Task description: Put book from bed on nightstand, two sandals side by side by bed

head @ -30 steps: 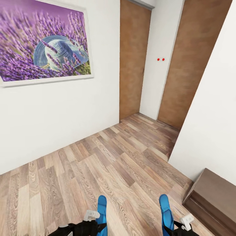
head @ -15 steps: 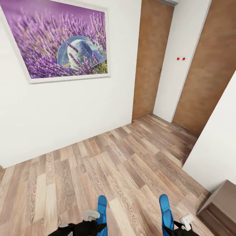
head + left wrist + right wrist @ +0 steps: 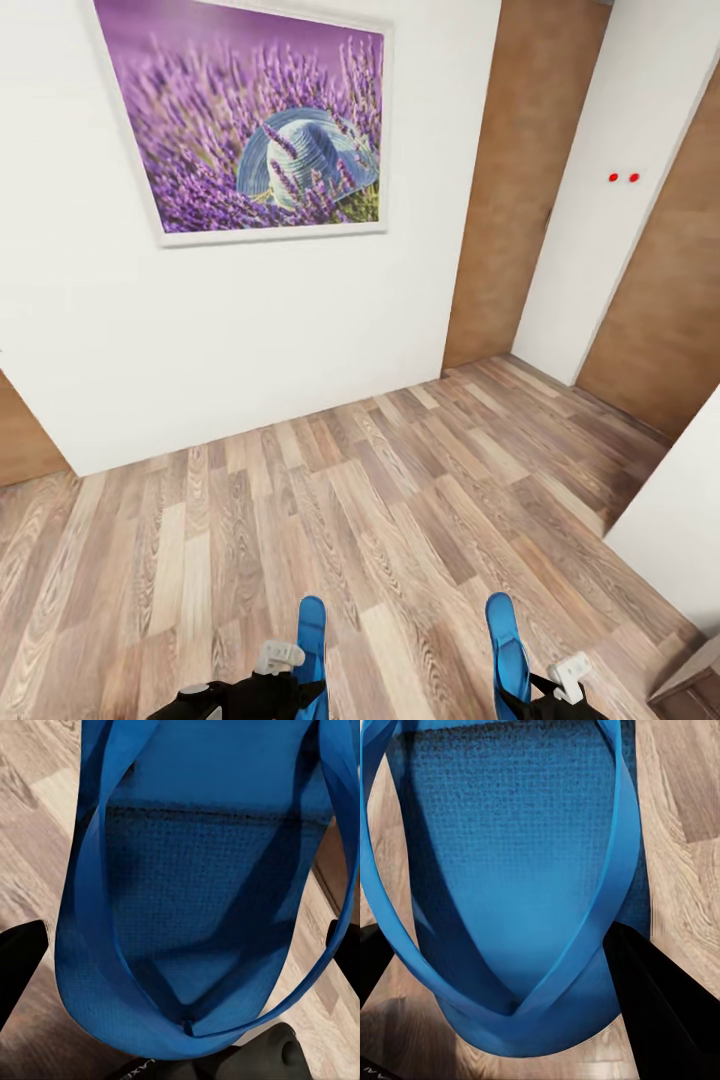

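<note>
I have one blue sandal (image 3: 312,640) clamped in the left gripper (image 3: 290,690) and the other sandal (image 3: 508,650) clamped in the right gripper (image 3: 540,695), both carried above the floor at the near edge of my head view. Past them runs the wood-plank floor (image 3: 330,510) up to a white wall (image 3: 220,340) with a lavender picture (image 3: 255,125). Farther right stand brown door panels (image 3: 520,180).

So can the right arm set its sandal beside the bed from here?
Probably not yet. The right gripper holds a sandal, but ahead lie just wood floor, a white wall and doors; the robot would likely need to drive on first.
</note>
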